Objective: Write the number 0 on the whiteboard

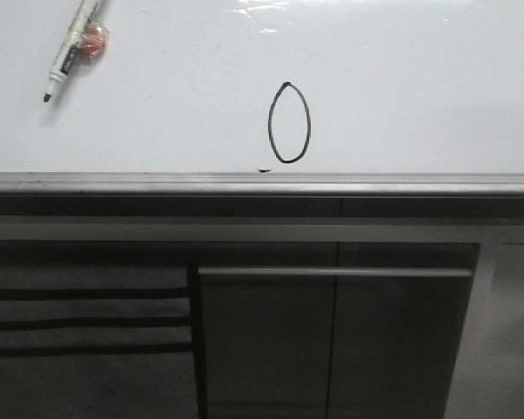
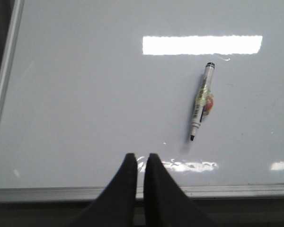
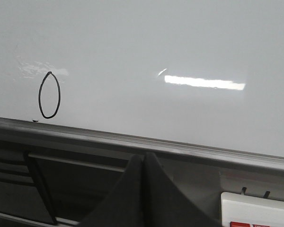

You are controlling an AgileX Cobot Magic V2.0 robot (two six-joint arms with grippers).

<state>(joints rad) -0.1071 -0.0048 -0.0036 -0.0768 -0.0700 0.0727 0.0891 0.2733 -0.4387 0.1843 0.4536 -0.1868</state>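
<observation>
Black number 0 (image 1: 289,123) on whiteboard (image 1: 157,105), marker (image 1: 70,50) well apart

Dim, soft frames; glare on whiteboard (image 1: 157,105)

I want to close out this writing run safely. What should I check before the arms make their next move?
1. The number 0 is a closed oval on the whiteboard: ok.
2. The marker lies on the board, away from the 0: ok.
3. Marker capped: not ok, its black tip is bare.
4. Left pincer is empty, its tips nearly together: ok.
5. Right pincer is empty and shut, over the board's grey rim: ok.
6. Small black speck near the rim below the 0, ink or dirt: cannot tell.
</observation>
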